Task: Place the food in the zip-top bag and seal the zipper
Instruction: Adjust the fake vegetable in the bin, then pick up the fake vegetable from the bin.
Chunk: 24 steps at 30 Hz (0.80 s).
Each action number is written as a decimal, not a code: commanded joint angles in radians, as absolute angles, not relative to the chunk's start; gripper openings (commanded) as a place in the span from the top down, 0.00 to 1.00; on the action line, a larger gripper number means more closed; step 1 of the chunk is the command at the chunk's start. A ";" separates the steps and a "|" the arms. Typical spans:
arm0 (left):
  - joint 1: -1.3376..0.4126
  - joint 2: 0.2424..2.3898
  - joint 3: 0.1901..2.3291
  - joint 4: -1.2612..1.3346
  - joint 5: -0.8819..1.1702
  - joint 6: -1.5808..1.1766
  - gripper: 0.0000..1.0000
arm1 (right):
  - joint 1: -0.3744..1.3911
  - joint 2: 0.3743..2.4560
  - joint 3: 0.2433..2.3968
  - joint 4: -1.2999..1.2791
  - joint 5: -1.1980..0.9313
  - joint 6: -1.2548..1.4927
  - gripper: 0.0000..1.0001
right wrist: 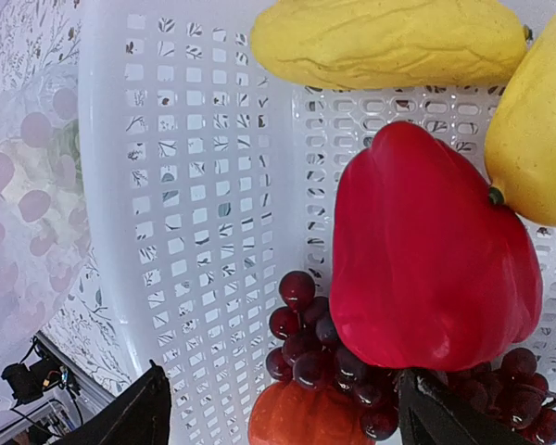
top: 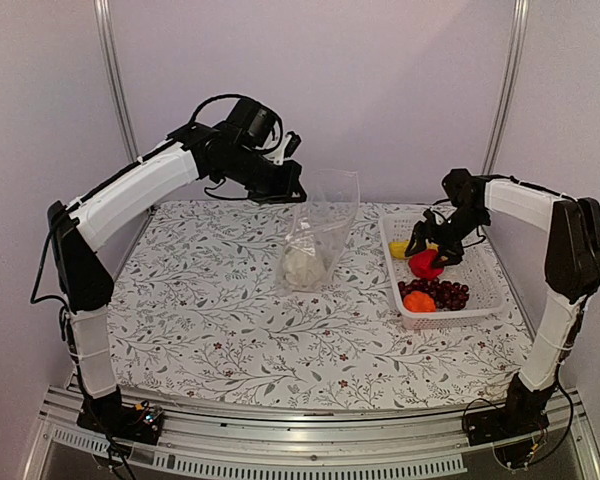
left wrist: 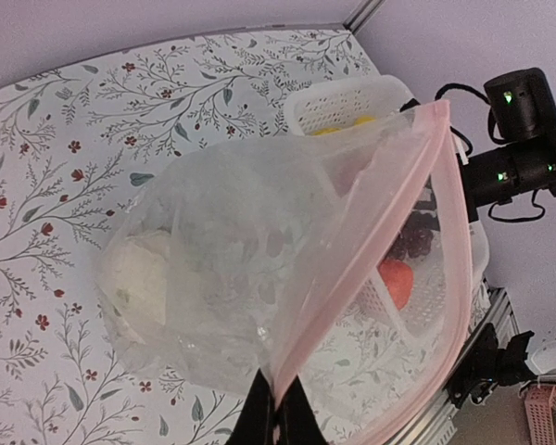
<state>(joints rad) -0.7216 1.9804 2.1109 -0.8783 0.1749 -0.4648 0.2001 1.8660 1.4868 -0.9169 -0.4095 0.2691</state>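
Zip-top bag (top: 325, 225) is held up at mid worktop (top: 230, 330), toward far edge, rim pinched by tight-closed left pincer (left wrist: 276, 408); cream piece (top: 302, 265) inside. Rest of food (top: 442, 293) is kept in basket (top: 485, 290) at right edge. Right pincer (right wrist: 292, 408), spread wide & empty, should be centred on red piece (right wrist: 426, 269) before closing.

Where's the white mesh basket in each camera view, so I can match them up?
Top external: white basket at right of the table.
Left wrist: basket at upper right, partly behind the zip-top bag.
Right wrist: basket fills most of the frame.
Shared landmark: floral table cover.
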 commanded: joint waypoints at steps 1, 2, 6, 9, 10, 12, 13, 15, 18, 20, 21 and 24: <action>-0.704 1.956 2.101 -0.870 0.186 -0.466 1.00 | 0.198 1.852 1.570 -1.034 -0.386 0.235 0.18; -0.704 1.955 2.099 -0.870 0.187 -0.466 1.00 | 0.198 1.847 1.587 -1.047 -0.374 0.232 0.18; -0.703 1.950 2.090 -0.871 0.190 -0.467 1.00 | 0.198 1.860 1.636 -1.080 -0.299 0.219 0.20; -0.701 1.947 2.083 -0.869 0.193 -0.466 1.00 | 0.198 1.882 1.657 -1.086 -0.216 0.202 0.20; -0.701 1.946 2.081 -0.870 0.195 -0.465 1.00 | 0.198 1.887 1.657 -1.081 -0.188 0.195 0.20; -0.700 1.944 2.076 -0.870 0.197 -0.464 1.00 | 0.197 1.897 1.656 -1.069 -0.124 0.183 0.19; -0.699 1.942 2.075 -0.870 0.198 -0.464 1.00 | 0.197 1.901 1.652 -1.060 -0.101 0.172 0.17; -0.698 1.942 2.072 -0.870 0.203 -0.465 1.00 | 0.198 1.914 1.646 -1.042 -0.069 0.148 0.15; -0.696 1.943 2.071 -0.868 0.209 -0.466 1.00 | 0.198 1.936 1.637 -1.014 -0.043 0.123 0.12; -0.695 1.942 2.069 -0.867 0.213 -0.467 1.00 | 0.200 1.946 1.628 -0.990 -0.009 0.111 0.09; -0.693 1.942 2.069 -0.867 0.213 -0.467 1.00 | 0.200 1.952 1.626 -0.986 -0.004 0.101 0.05; -0.689 1.943 2.065 -0.865 0.217 -0.469 1.00 | 0.200 1.976 1.632 -0.971 0.016 0.091 0.01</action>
<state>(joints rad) -0.7101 1.9785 2.0815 -0.8722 0.2012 -0.4648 0.2001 1.9430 1.6348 -1.0130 -0.0463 0.1268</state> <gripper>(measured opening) 0.006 0.983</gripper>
